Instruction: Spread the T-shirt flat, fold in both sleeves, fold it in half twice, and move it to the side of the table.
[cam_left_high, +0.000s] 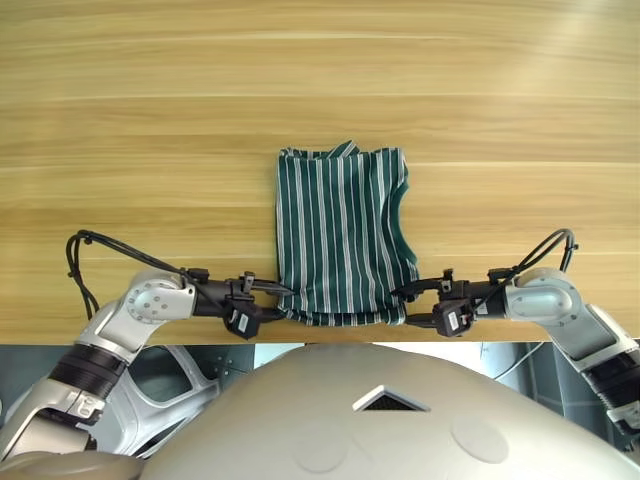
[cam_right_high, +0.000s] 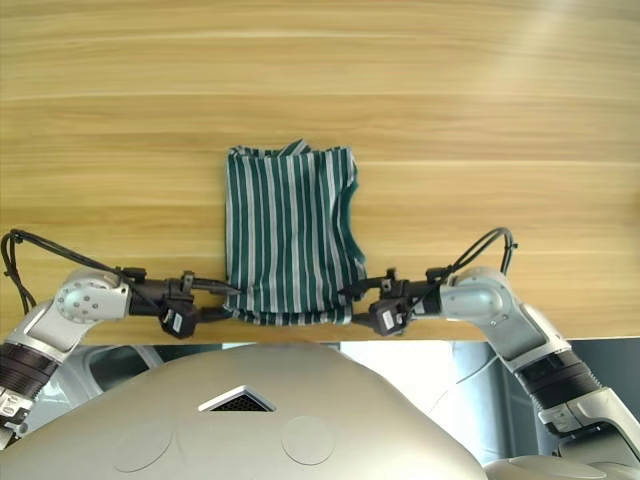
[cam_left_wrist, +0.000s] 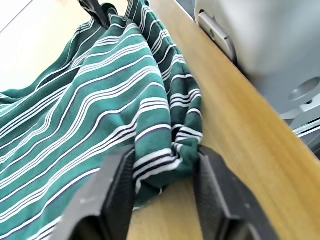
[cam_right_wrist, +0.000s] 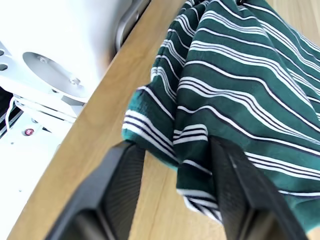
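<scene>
The green T-shirt (cam_left_high: 340, 235) with white stripes lies folded into a narrow upright rectangle on the wooden table (cam_left_high: 140, 130), its lower hem at the near edge. My left gripper (cam_left_high: 283, 302) is shut on the near left corner of the hem, where bunched cloth (cam_left_wrist: 160, 160) fills the gap between its black fingers (cam_left_wrist: 120, 185). At the near right corner my right gripper (cam_left_high: 402, 305) is shut on the hem, with cloth (cam_right_wrist: 185, 135) draped between its fingers (cam_right_wrist: 232, 185). Both grippers sit low at the table surface.
The table's near edge (cam_left_high: 150, 343) runs just under both grippers. Bare wood stretches far to the left, right and behind the shirt. Black cables (cam_left_high: 80, 260) loop off each wrist.
</scene>
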